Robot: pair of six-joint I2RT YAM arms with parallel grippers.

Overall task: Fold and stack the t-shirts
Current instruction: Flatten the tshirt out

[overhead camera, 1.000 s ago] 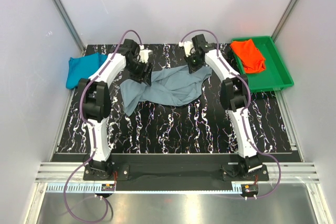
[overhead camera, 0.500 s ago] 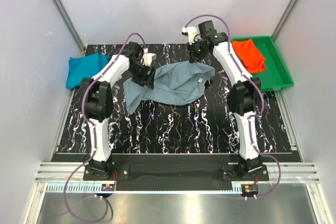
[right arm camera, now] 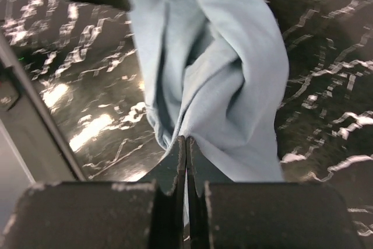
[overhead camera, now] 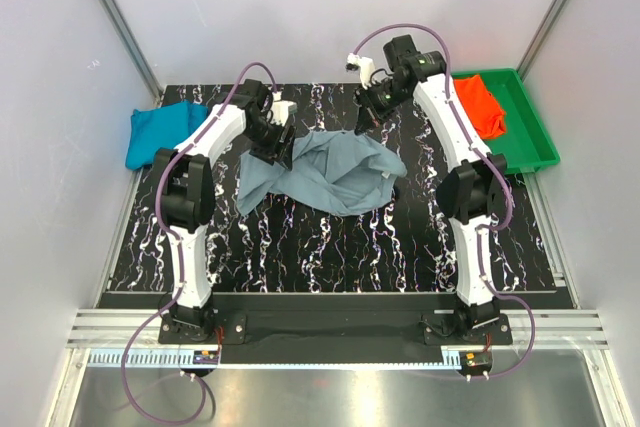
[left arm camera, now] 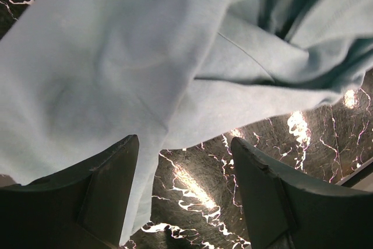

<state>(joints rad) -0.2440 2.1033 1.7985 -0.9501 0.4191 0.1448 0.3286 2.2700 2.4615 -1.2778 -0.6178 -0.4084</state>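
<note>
Black white-veined table (overhead camera: 330, 247) fills the floor of every view. At its far side the right gripper (overhead camera: 364, 123) points down with its fingers (right arm camera: 169, 167) pressed flat together, and in its wrist view (right arm camera: 185, 144) a narrow fold of the grey shirt (right arm camera: 215, 68) is pinched at their tips. How much cloth sits inside the grip is hidden by the fingers themselves. From that pinch the shirt hangs away in long creases, lifted at this corner, and spreads crumpled on the table towards the left gripper (overhead camera: 283, 150). From above (overhead camera: 335, 172) neither sleeves nor collar can be made out. The left gripper's fingers (left arm camera: 111, 173) stand spread wide, with bare table showing in the gap between them (left arm camera: 183, 141). The shirt (left arm camera: 116, 56) covers most of the view beyond its tips, and one edge drops past the left finger. Whether cloth touches that finger cannot be told. From above the gripper's tips are lost against its dark body and the shirt's edge. Well out beyond the left gripper, at the table's left border, lies the teal shirt (overhead camera: 150, 132), bunched, partly off the dark surface. Beyond the right gripper, on its outer side, the orange shirt (overhead camera: 478, 105) lies in the green tray (overhead camera: 525, 152), its near edge hidden behind the right arm.
</note>
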